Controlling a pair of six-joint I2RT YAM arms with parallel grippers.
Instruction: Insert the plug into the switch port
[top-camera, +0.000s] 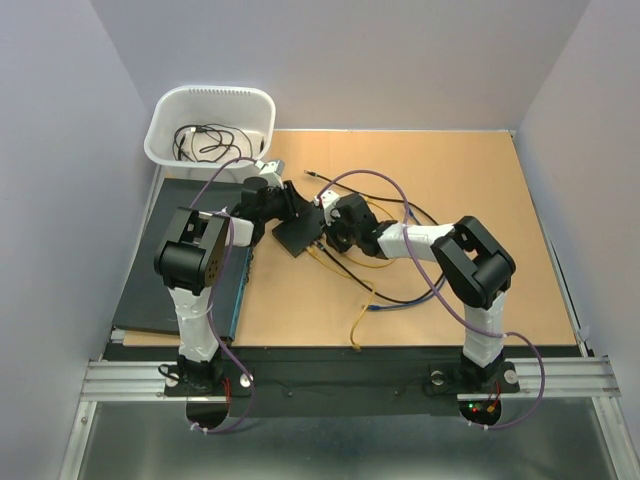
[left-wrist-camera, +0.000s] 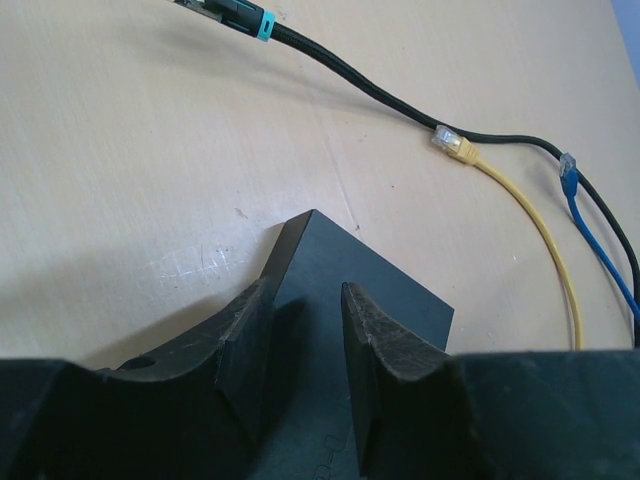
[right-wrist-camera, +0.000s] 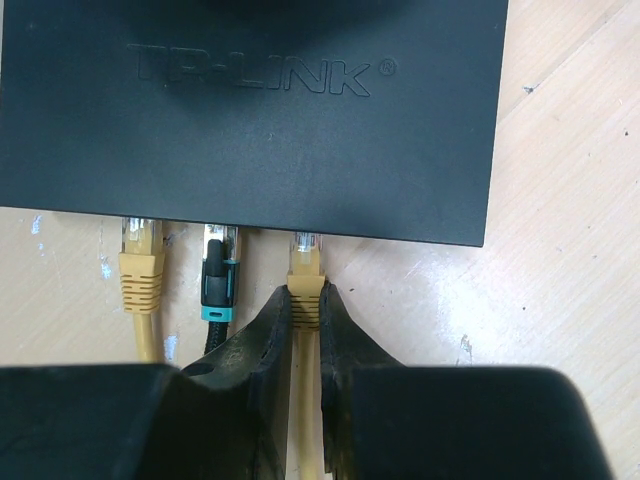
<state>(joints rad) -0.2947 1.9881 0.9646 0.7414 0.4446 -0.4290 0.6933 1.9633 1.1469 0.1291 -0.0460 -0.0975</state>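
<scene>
The right hand (right-wrist-camera: 305, 296) is closed on the ridged boot of a yellow plug (right-wrist-camera: 305, 262), low in the middle of the right wrist view. The plug's clear tip meets the lower edge of the black switch (right-wrist-camera: 250, 130), which fills the upper part of that frame. The switch port it faces is hidden beneath that edge, so I cannot tell how far in it sits. To its left, a black plug with a teal band (right-wrist-camera: 218, 280) and another yellow plug (right-wrist-camera: 140, 270) stand at the same edge. Pale worktop (right-wrist-camera: 560, 250) shows at the right.

The left hand (left-wrist-camera: 305, 335) has its fingers (left-wrist-camera: 245, 350) apart over a corner of the switch, at the bottom centre of its view; they may be pressing on it. Beyond, a black cable (left-wrist-camera: 330, 65), a yellow one (left-wrist-camera: 455, 147) and a blue one (left-wrist-camera: 570, 180) lie loose toward the upper right.
</scene>
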